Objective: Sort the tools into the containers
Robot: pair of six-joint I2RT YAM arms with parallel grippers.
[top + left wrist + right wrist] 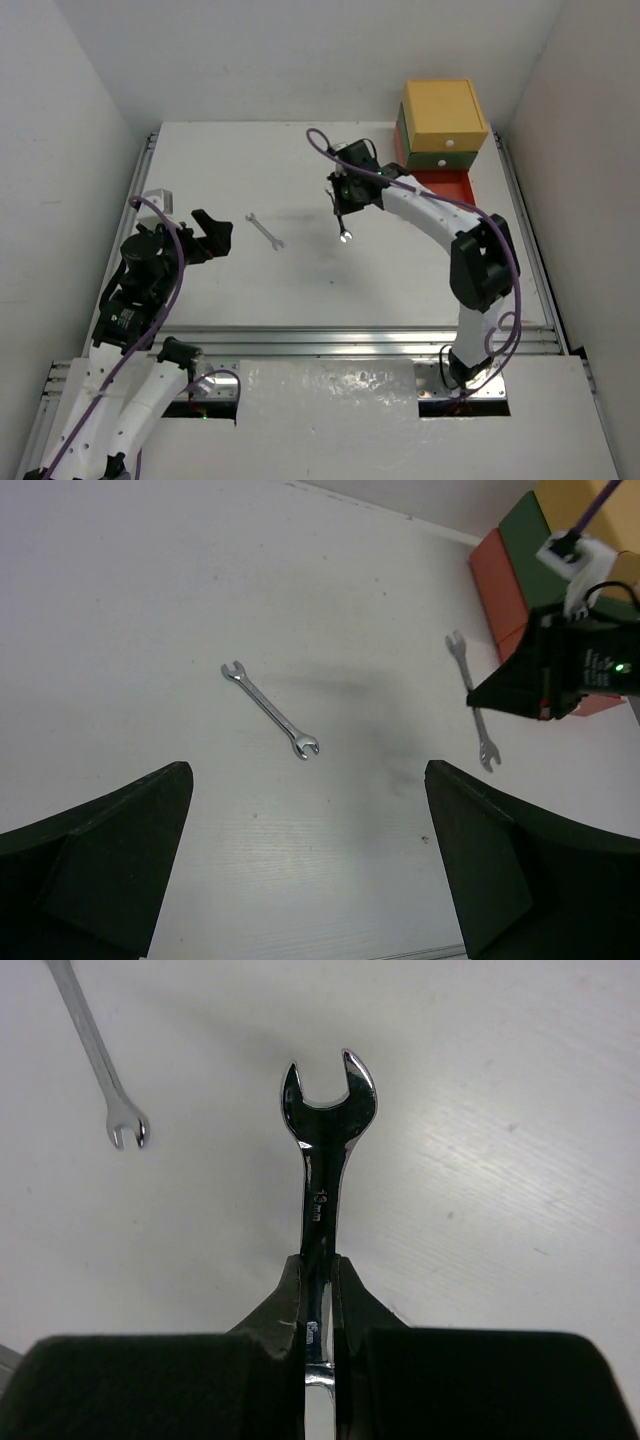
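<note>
A thin silver wrench (pixel 265 230) lies flat on the white table left of centre, also showing in the left wrist view as the wrench (pixel 270 708). My right gripper (pixel 343 214) is shut on a second silver wrench (pixel 345 230), which hangs from it above the table. In the right wrist view that held wrench (pixel 325 1150) sticks out from the shut gripper (pixel 318 1262), open end forward. My left gripper (pixel 220 232) stands open and empty left of the lying wrench. The containers stand at the back right: yellow (pixel 444 113) on top, dark green (pixel 400 128), red-orange (pixel 445 185) lowest.
The table's metal rail (pixel 350 340) runs along the near edge, and white walls close in both sides. The right arm (pixel 480 260) arcs from the near right toward the middle. The red-orange box (pixel 497 580) juts out in front of the other two.
</note>
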